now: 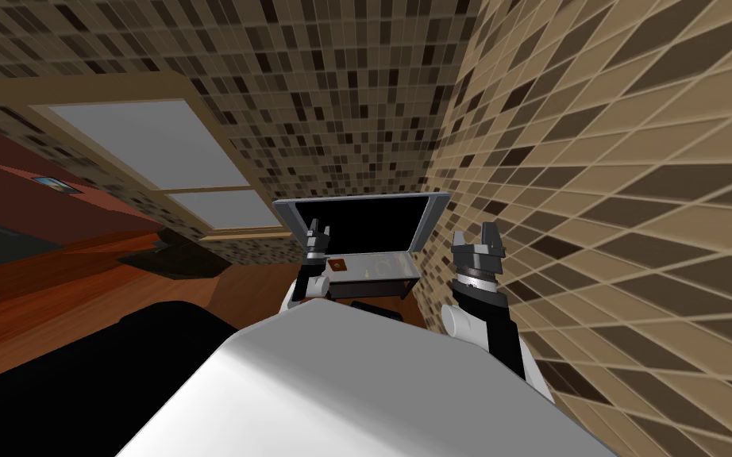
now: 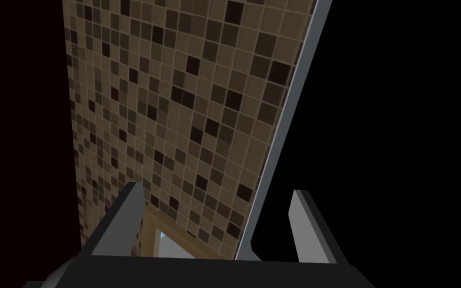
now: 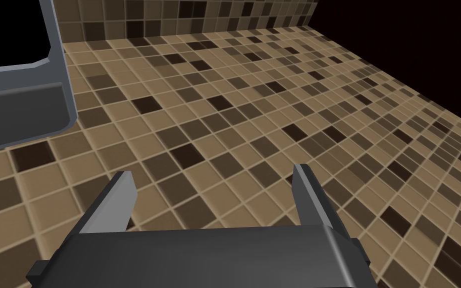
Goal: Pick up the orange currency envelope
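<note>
Now both claws are wide open and hold nothing. The left claw (image 1: 318,236) hangs to the left of the little orange-brown envelope (image 1: 338,266), not yet lined up to pinch it. The envelope lies flat on the grey-rimmed table (image 1: 428,224). The right claw (image 1: 475,236) waits well off to the side.

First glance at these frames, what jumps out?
The brown mosaic-tiled walls dominate, splaying around a grey-framed black panel ahead. Below it a small orange-brown envelope lies on a grey shelf, with the open left gripper close beside it and the open right gripper off by the wall.
</note>
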Tool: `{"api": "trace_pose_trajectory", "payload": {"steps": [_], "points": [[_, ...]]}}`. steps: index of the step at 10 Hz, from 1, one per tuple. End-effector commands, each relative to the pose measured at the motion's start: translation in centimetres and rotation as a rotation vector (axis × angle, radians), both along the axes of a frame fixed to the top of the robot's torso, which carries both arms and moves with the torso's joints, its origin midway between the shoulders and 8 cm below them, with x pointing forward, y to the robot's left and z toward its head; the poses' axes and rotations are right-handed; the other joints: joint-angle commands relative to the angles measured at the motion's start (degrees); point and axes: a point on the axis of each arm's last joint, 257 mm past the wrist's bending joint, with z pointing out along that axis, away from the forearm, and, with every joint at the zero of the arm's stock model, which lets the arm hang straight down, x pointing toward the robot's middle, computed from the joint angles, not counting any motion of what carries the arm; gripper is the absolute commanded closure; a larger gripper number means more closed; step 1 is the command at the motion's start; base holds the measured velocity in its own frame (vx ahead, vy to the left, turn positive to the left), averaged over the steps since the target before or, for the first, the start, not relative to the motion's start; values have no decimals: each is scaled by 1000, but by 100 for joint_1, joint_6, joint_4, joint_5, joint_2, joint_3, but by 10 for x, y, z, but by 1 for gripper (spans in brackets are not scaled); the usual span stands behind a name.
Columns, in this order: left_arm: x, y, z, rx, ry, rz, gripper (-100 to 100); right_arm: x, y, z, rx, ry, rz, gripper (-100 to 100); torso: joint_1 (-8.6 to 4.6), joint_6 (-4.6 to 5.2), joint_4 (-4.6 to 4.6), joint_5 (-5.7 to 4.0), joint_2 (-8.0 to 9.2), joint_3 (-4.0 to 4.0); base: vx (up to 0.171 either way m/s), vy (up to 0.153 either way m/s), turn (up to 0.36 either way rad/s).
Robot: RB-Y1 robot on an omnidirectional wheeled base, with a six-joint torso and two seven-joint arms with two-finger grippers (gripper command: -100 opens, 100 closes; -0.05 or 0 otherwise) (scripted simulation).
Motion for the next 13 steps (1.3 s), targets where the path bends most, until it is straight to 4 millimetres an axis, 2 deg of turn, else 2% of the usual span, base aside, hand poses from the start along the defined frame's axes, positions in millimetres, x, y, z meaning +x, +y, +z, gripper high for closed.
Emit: {"api": "trace_pose_trajectory", "payload": {"steps": [1, 3, 6, 7, 9, 10, 11, 12, 13], "points": [[6, -2, -6, 16, 24, -15, -100, 0, 0, 0, 0, 0, 0, 0, 0, 0, 0, 0, 0, 0, -6, -13, -6], [18, -4, -21, 33, 76, -39, -100, 0, 0, 0, 0, 0, 0, 0, -9, 0, 1, -2, 5, 3, -22, -36, -5], [44, -4, -58, 38, 188, -72, -100, 0, 0, 0, 0, 0, 0, 0, -24, 1, 2, -5, 8, 4, -25, -64, -6], [45, -4, -60, 36, 196, -71, -100, 0, 0, 0, 0, 0, 0, 0, -26, 1, 2, -6, 8, 5, -30, -54, -1], [65, -3, -91, 28, 286, -89, -100, 0, 0, 0, 0, 0, 0, 0, -19, 1, 2, -4, 11, 6, -33, -59, -5], [66, -2, -95, 25, 300, -88, -100, 0, 0, 0, 0, 0, 0, 0, -23, 0, 2, -5, 10, 6, -22, -56, 4], [76, -2, -112, 18, 351, -96, -100, 0, 0, 0, 0, 0, 0, 0, -22, 0, 2, -5, 8, 5, -30, -56, -2], [77, -1, -116, 17, 358, -95, -100, 0, 0, 0, 0, 0, 0, 0, -22, 0, 2, -5, 9, 5, -23, -40, 1], [87, -1, -131, 10, 409, -103, -100, 0, 0, 0, 0, 0, 0, 0, -16, 0, 2, -4, 7, 4, -20, -45, -1]]}}
